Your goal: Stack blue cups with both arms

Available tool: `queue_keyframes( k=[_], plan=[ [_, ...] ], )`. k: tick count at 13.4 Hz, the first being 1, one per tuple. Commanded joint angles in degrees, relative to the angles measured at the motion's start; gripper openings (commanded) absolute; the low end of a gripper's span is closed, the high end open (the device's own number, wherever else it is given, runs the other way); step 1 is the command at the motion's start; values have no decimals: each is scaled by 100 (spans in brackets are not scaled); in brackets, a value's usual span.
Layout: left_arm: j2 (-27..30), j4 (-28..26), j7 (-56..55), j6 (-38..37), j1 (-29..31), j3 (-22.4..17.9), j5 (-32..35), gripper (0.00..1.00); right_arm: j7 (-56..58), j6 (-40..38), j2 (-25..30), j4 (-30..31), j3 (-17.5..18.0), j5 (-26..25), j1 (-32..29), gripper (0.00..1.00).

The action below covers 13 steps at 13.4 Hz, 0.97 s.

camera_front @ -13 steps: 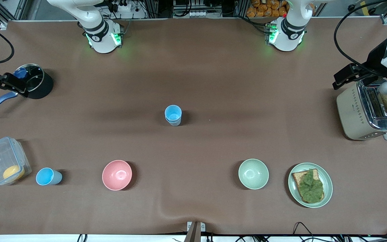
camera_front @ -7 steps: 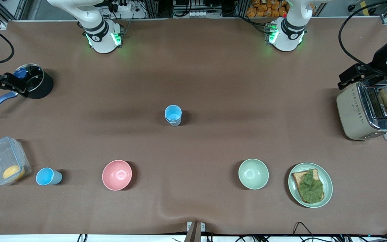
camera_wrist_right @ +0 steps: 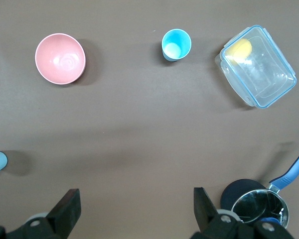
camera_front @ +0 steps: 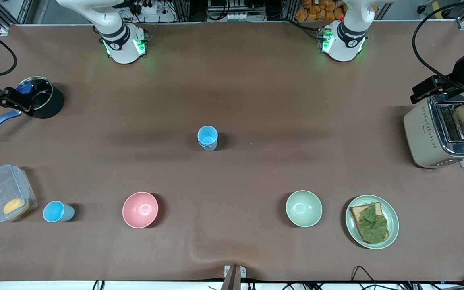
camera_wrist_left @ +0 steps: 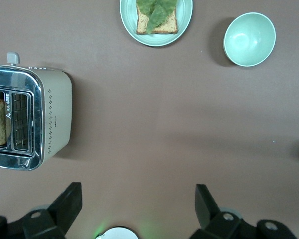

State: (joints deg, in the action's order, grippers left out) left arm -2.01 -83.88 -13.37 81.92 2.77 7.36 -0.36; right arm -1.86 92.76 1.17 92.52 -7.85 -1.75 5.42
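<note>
Left end effector (camera_wrist_left: 135, 206) hangs high with fingers spread wide and empty, the toaster (camera_wrist_left: 27, 124) beside it below. Right end effector (camera_wrist_right: 134, 209) is equally wide and empty above the surface (camera_front: 256, 100); the single blue cup (camera_wrist_right: 176, 44) stands well apart from it, beside the clear container (camera_wrist_right: 258, 65). The stacked blue cups (camera_front: 208, 138) sit mid-surface, between both.

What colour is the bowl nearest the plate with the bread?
Pale green bowl; it shows best in the front view.

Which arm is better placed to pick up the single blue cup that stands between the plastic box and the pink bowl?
Probably the right arm. The single blue cup stands at its end of the table, and the open right gripper is high over that end. The open left gripper is high beside the toaster.
</note>
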Motion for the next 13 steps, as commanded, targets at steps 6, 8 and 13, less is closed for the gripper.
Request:
queue_keyframes(
  k=[6, 8, 13],
  plan=[
    [60, 20, 133, -62, -5, 47, 123, 100, -60, -39, -3, -15, 47, 96, -85, 100],
    [25, 20, 133, -62, -14, 47, 123, 100, -60, -48, -3, -15, 47, 96, -85, 100],
    [25, 29, 124, -62, -40, 47, 123, 100, -60, -48, -3, -15, 38, 96, -85, 100]
  ],
)
